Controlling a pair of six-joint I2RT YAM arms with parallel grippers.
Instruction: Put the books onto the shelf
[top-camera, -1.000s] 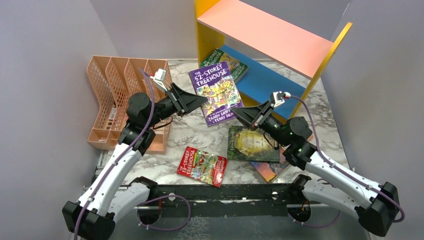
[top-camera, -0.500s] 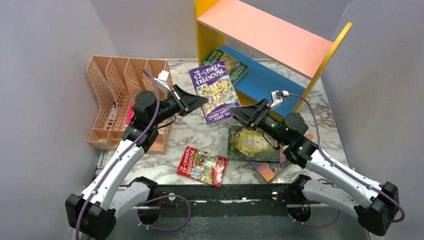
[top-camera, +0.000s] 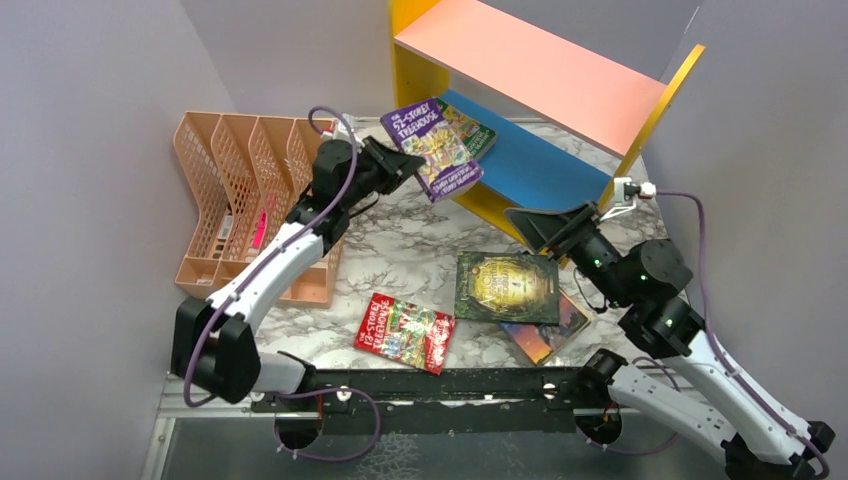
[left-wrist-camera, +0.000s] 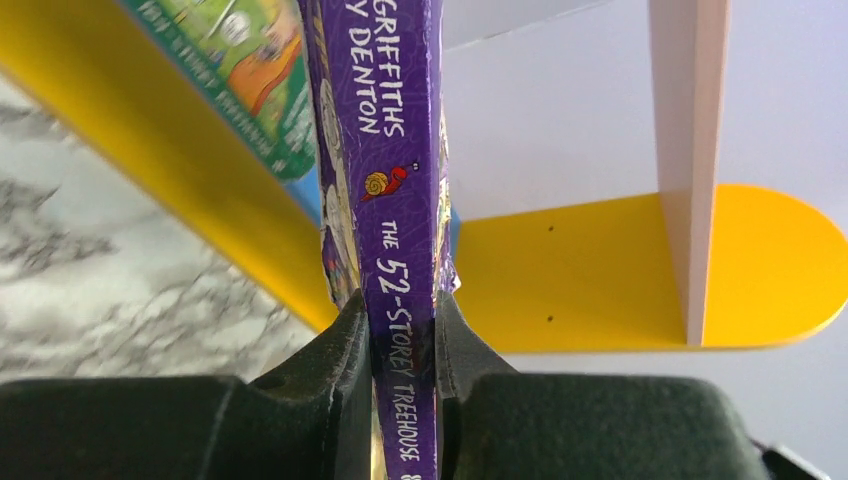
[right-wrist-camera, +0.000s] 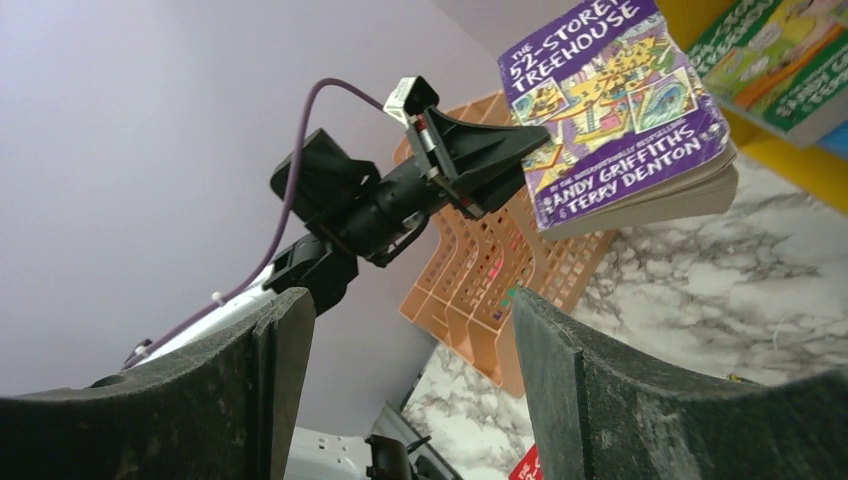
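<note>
The left claw (top-camera: 397, 166) is pinching the purple book (top-camera: 437, 150) by its spine. It holds the book up off the counter (top-camera: 420, 260) near the far edge, just in front of the left end of the shelf (top-camera: 530, 70), where a green book (top-camera: 475, 138) lies on the blue board (top-camera: 530, 165). The right claw (top-camera: 540, 228) is spread wide with nothing in it, up over the right side of the counter. A red book (top-camera: 405, 332) lies by the near edge, and a dark book (top-camera: 505, 287) lies to its right, on top of a bright book (top-camera: 545, 338).
</note>
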